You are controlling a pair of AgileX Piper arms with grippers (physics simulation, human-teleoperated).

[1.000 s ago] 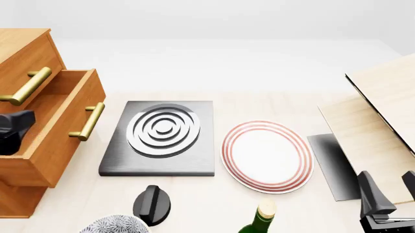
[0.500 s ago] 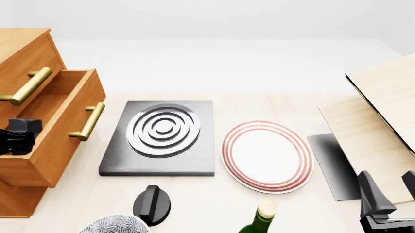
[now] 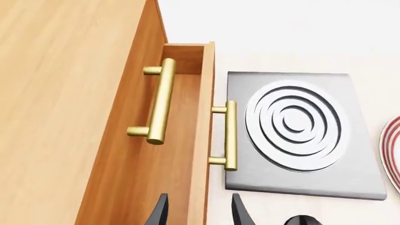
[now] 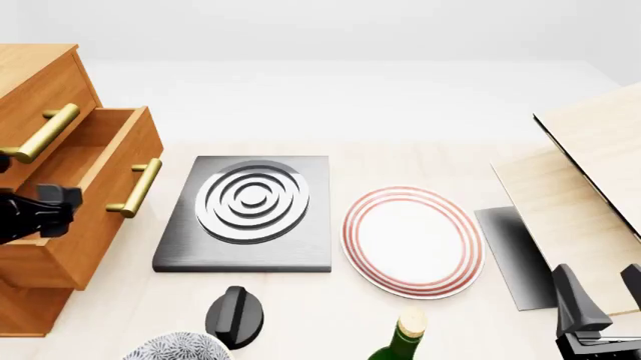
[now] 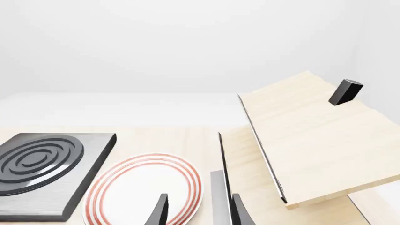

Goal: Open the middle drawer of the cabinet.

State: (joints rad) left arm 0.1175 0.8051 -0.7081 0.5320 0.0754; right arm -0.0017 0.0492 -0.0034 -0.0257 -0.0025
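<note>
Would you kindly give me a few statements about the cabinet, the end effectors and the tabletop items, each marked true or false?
1. The middle drawer stands pulled out of the cabinet. True.
2. The left end effector is clamped on the middle drawer's brass handle. False: its fingers are spread and apart from that handle.
3. The red-ringed plate lies beside the grey burner plate. True.
4. The right end effector holds the green bottle. False: its fingers are spread with nothing between them.
5. The top drawer is pulled out further than the middle one. False: the top drawer looks shut.
</note>
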